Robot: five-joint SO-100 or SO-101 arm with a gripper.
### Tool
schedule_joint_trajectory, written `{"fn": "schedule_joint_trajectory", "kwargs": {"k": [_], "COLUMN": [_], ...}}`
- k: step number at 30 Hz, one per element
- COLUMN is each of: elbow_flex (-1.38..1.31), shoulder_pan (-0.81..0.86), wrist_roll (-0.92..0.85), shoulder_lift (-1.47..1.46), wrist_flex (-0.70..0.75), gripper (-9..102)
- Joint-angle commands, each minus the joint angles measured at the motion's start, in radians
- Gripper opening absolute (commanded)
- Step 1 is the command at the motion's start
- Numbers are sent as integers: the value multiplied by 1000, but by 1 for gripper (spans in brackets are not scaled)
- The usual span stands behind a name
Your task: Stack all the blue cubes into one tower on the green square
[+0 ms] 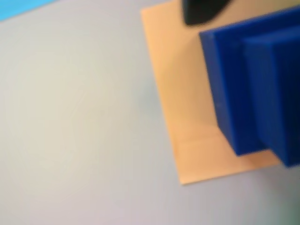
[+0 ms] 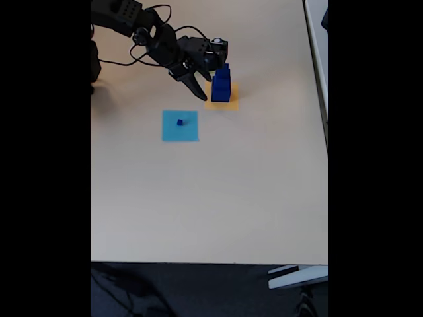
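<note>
Your table [image 2: 211, 198] carries an orange-yellow square [image 2: 222, 103] holding the large blue cube [image 2: 221, 92] with the medium cube [image 2: 223, 74] stacked on top. The light blue square [image 2: 180, 125] bears the small cube [image 2: 180, 121]. Your gripper [image 2: 206, 84] touches the stack; I cannot tell its jaw state.

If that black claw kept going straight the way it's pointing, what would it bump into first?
Probably the bare table: in the fixed view the gripper points down beside the orange square, left of the stacked blue cubes. Depth is unclear.

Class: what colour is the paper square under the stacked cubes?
Orange-yellow square, clearest in the wrist view.
</note>
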Motion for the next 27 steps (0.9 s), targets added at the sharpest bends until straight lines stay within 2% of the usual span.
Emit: {"fn": "schedule_joint_trajectory", "kwargs": {"k": [1,10,16,27], "elbow_flex": [-95,-117,-144,-137], "shoulder_pan": [-52,-135,-163,-176], "wrist_roll": [66,216,252,247], "shoulder_lift": [63,46,12,-94], "wrist_flex": [-5,-9,-18,-167], "gripper": [31,36,39,41]}}
